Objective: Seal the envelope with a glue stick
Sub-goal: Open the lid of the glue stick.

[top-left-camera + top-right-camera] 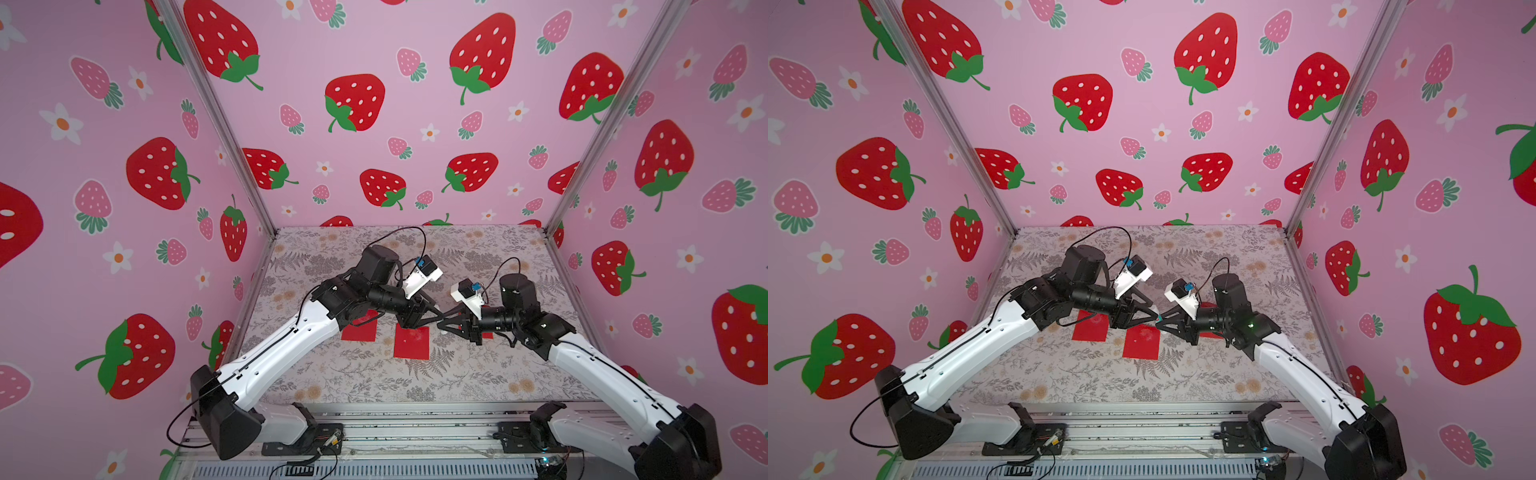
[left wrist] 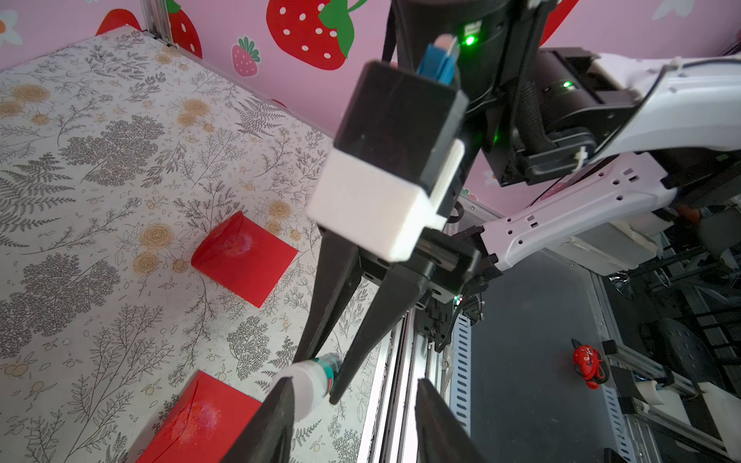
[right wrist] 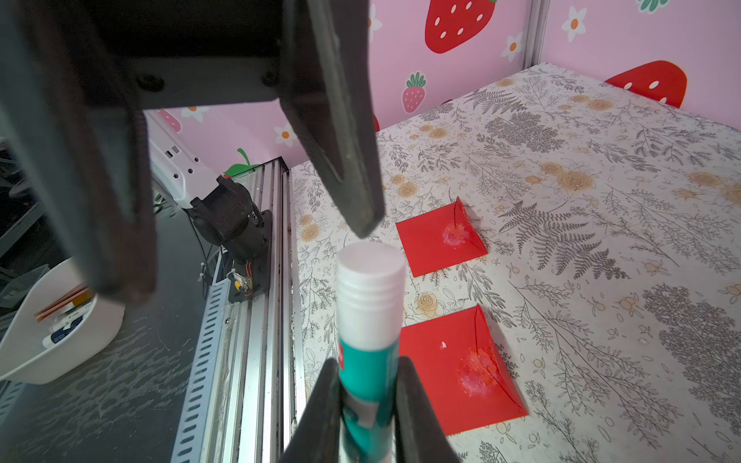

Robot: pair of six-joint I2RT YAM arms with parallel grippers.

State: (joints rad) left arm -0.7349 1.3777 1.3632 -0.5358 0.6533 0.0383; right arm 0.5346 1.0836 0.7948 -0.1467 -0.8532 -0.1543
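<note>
Top views: arms meet mid-frame over the desk (image 1: 478, 374); glue stick (image 1: 1158, 318) is only a teal speck btw the tips. Right wrist view shows it properly: white cap on, teal body clenched in right gripper (image 3: 367, 373) jaws, off the desk. Left wrist view: left gripper (image 2: 355, 391) jaws released, spread wider than the cap; one finger (image 2: 276, 417) at the cap, touching or just beside, can't tell.

Count: 1 glue stick, 3 red envelopes: left envelope (image 1: 359, 330), centre envelope (image 1: 411, 343), third envelope (image 2: 244, 256), mostly hidden under the right arm in top views. Each wrist view gets 2.
</note>
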